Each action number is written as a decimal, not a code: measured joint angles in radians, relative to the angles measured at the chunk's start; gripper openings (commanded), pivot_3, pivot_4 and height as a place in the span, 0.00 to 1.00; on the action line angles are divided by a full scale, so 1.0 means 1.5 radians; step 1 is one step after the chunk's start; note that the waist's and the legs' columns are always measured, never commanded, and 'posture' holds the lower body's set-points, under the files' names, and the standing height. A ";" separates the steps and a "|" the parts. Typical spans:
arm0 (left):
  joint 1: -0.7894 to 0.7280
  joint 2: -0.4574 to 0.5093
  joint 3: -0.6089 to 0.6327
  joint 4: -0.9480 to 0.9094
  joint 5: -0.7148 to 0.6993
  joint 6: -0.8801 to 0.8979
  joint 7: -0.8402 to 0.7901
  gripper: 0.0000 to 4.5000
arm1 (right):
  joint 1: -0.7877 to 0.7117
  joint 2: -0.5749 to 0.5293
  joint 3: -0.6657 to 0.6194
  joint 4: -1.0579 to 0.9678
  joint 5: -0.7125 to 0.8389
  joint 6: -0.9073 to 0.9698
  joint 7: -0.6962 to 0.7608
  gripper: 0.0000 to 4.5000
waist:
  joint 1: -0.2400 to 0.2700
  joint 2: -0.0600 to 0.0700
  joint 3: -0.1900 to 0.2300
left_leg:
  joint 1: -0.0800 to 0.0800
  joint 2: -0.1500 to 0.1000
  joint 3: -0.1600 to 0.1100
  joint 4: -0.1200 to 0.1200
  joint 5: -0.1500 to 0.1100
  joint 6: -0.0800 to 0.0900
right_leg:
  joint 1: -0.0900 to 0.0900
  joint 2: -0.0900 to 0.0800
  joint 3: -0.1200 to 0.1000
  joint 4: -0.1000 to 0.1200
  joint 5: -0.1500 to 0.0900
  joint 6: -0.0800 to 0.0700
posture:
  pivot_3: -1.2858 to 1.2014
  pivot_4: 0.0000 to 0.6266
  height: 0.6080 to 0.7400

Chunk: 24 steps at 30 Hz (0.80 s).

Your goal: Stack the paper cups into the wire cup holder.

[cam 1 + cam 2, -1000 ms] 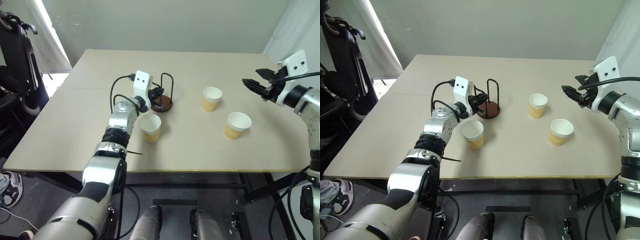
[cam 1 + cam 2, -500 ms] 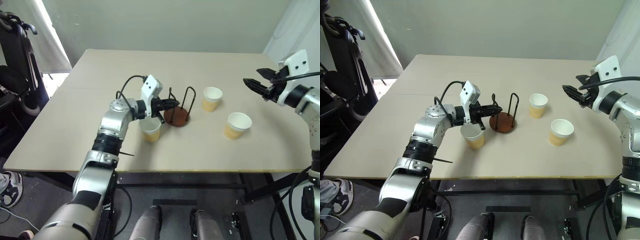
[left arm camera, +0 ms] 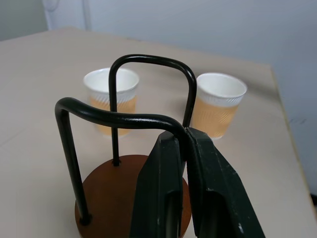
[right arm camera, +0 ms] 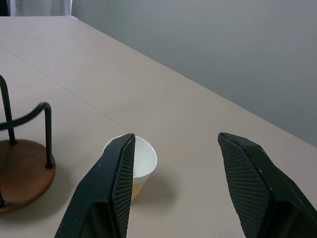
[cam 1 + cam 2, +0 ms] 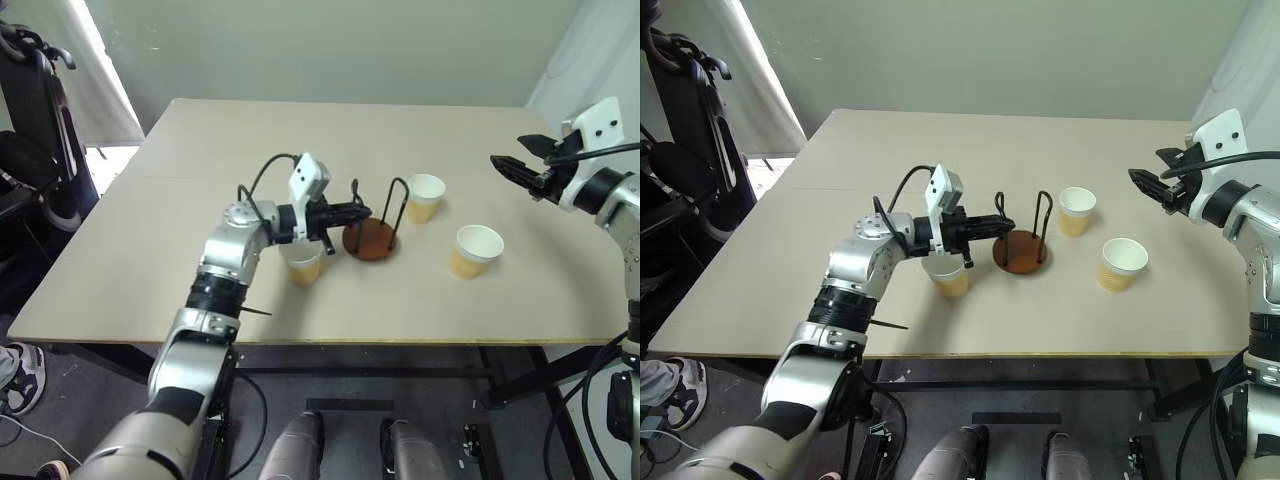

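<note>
Wire cup holder [image 5: 373, 228]: brown disc base with 2 black wire loops, upright near the middle of the counter [image 5: 150, 240]; the left pincer [image 3: 184, 144] is clamped on the top of 1 loop. Paper cups, 3: 1 [image 5: 302, 262] below the left pincer, 1 [image 5: 424, 197] just beyond the holder, 1 [image 5: 474, 250] further right. Right pincer [image 4: 176, 168]: fingers spread, empty, raised over the counter's right side.

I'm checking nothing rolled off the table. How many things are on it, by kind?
Paper cups: 3, one by the left gripper, one beside the holder, one nearer the right side.
Wire cup holder: 1.
Total: 4.
</note>
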 measured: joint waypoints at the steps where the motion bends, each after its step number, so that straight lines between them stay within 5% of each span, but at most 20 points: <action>1: 0.001 -0.004 0.000 0.002 0.000 0.000 0.000 0.01 | 0.000 0.000 0.000 0.000 0.000 0.000 0.000 0.59 | 0.000 0.000 0.000 | 0.000 0.000 0.000 0.000 0.000 0.000 | 0.000 0.000 0.000 0.000 0.000 0.000 | 0.52 0.24 1.00; 24: 0.024 -0.030 -0.052 0.002 0.015 -0.017 -0.013 0.01 | 0.003 0.000 -0.003 -0.009 0.000 0.001 -0.001 0.59 | 0.000 0.000 0.000 | 0.000 0.000 0.000 0.001 0.000 0.000 | 0.001 0.000 0.000 0.000 -0.001 0.002 | 0.52 0.24 1.00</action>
